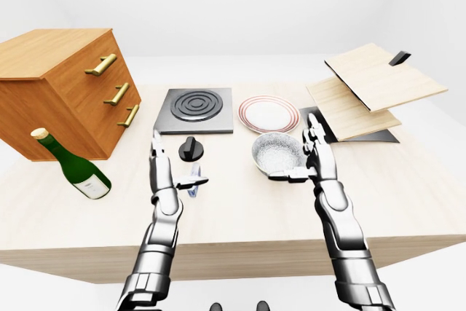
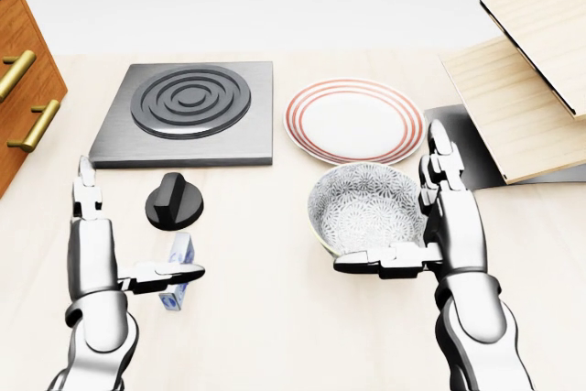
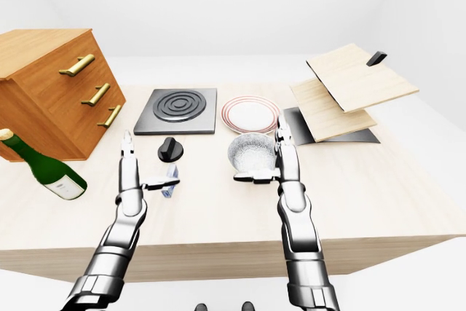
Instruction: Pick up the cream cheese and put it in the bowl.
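the cream cheese [image 2: 178, 272] lies on the worktop [image 2: 275, 318] below the black knob [image 2: 174, 200] in the head view, partly hidden by the thumb of the left robot hand [image 2: 110, 258], so its label is hard to read; that hand's fingers are spread apart, clamped on nothing; the right robot hand [image 2: 430, 226] is also open, its thumb crossing the lower rim of the bowl [image 2: 362, 203]; the wooden drawer unit [image 2: 23, 70] is cut off at the left edge
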You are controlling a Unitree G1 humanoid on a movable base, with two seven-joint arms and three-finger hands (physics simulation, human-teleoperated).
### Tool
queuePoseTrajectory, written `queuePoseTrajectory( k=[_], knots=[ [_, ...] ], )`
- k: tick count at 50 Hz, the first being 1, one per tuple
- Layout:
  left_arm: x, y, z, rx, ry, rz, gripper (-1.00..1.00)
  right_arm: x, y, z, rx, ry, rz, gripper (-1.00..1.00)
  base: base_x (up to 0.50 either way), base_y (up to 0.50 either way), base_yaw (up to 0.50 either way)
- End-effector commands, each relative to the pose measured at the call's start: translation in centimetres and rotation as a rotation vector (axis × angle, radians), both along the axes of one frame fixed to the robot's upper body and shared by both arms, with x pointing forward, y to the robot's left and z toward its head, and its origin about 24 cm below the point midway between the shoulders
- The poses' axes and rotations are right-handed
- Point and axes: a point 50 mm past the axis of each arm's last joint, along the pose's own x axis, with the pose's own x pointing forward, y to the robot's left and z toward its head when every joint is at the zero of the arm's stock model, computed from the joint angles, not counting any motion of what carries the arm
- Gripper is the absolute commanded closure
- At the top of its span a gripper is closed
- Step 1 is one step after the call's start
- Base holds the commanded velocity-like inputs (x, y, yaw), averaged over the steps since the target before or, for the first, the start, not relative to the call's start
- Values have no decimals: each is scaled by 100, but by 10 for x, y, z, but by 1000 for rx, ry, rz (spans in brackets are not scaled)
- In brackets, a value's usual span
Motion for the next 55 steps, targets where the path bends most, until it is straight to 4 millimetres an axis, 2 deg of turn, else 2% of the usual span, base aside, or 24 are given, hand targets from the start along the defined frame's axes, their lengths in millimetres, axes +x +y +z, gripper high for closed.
queuePoseTrajectory(
  k=[1, 16, 19, 21, 22, 26, 33, 44, 51, 52, 54, 55],
  knots=[
    [-10, -6, -23, 114, 32, 39, -100, -1, -2, -13, 6, 53, -6, -100, 0, 0, 0],
    [-14, -17, -46, 213, 133, -12, -100, -1, -6, -26, 14, 110, -18, -100, 0, 0, 0],
    [-16, -18, -53, 219, 168, -19, -73, -1, -7, -32, -3, 134, -25, -100, 0, 0, 0],
    [-16, -17, -57, 221, 189, -21, -62, -1, -7, -33, 1, 141, -25, -100, 0, 0, 0],
    [-16, -18, -61, 228, 210, -27, -22, -1, -7, -34, 3, 143, -25, -100, 0, 0, 0],
    [-18, -19, -66, 234, 237, -34, -12, -1, -8, -34, 7, 144, -26, -100, 0, 0, 0],
    [-19, -20, -75, 248, 283, -46, -15, -2, -9, -36, 12, 149, -29, -100, 0, 0, 0],
    [-19, -20, -77, 254, 296, -51, -15, -2, -10, -38, 17, 160, -30, -100, 0, 0, 0],
    [-17, -20, -76, 256, 300, -50, 11, -3, -9, -43, 17, 176, -28, -100, 0, 0, 0],
    [-16, -20, -76, 258, 300, -51, 32, -3, -10, -44, 18, 177, -27, -100, 0, 0, 0],
    [-15, -20, -73, 260, 283, -52, 57, -2, -10, -45, 19, 178, -28, -100, 0, 0, 0],
    [-15, -20, -73, 260, 281, -52, 57, -2, -10, -45, 19, 178, -27, -100, 0, 0, 0]
  ],
)
